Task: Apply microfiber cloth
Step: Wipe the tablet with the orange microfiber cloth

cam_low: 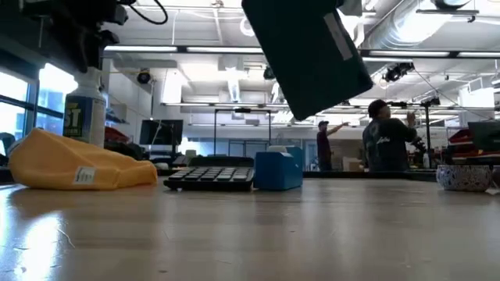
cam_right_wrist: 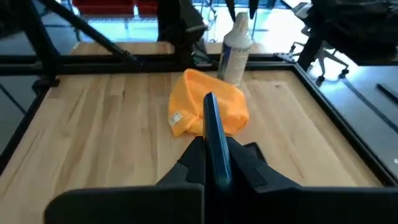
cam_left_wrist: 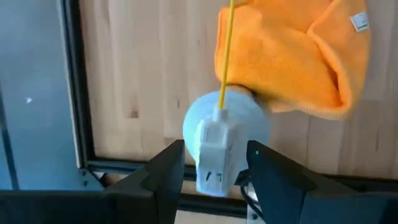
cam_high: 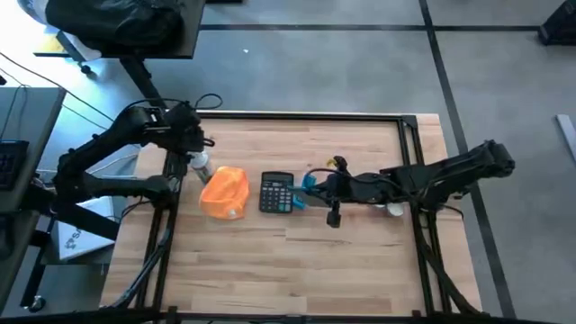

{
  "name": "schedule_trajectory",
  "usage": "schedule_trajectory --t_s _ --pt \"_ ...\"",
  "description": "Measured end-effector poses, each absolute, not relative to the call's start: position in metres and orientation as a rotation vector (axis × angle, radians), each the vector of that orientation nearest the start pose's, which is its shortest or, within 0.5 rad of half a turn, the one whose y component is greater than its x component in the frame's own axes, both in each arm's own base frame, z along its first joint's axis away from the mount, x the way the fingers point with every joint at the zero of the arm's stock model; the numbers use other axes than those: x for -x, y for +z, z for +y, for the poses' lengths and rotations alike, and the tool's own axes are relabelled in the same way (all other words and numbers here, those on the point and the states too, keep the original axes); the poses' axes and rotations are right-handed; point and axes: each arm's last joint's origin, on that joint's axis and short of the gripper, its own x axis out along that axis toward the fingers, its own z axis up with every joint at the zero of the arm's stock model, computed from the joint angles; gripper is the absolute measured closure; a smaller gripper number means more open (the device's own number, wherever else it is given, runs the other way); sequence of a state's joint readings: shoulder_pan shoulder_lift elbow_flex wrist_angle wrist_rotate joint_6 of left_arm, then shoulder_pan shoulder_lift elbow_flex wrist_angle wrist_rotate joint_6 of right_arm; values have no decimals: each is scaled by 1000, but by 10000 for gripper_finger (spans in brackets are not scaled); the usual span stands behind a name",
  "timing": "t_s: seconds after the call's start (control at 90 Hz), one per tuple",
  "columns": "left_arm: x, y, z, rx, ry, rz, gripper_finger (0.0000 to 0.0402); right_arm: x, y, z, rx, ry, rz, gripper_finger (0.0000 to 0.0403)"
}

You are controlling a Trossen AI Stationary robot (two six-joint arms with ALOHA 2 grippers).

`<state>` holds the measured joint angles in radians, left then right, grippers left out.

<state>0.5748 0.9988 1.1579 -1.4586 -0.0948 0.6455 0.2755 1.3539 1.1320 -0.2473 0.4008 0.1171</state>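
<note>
Orange cloth [cam_high: 224,193] lies crumpled left of centre in the high view, just left of the calculator [cam_high: 276,192] and touching the spray bottle [cam_high: 199,166]. Left gripper [cam_left_wrist: 213,167] sits above the bottle at upper left, fingers parted around its nozzle, contact unclear. Right gripper [cam_right_wrist: 211,163], centre of high view, is clamped on a thin blue object [cam_right_wrist: 216,140] beside the calculator.

Bright overhead strip lights, window glare

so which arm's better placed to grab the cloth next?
Probably left. The left gripper is beside the microfiber cloth but straddles the spray bottle; the right gripper, holding a blue object, sits beyond the calculator.
</note>
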Motion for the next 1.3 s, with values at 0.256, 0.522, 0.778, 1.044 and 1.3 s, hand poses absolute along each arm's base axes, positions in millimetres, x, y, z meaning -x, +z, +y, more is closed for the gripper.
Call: schedule_trajectory --t_s 0.256,0.522,0.778,1.044,1.3 --pt "-116 319 78 -220 94 1429 248 -295 319 73 26 -131 448 403" --pt "-116 319 78 -246 84 1422 297 -296 320 73 28 -122 435 403" --pt "-116 320 78 -220 103 1411 365 -296 320 72 45 -121 431 403" --pt "-118 329 81 -189 223 1386 367 -296 321 69 79 -174 424 403" --pt "-116 366 71 -11 380 1245 367 -295 329 64 103 -294 411 403"
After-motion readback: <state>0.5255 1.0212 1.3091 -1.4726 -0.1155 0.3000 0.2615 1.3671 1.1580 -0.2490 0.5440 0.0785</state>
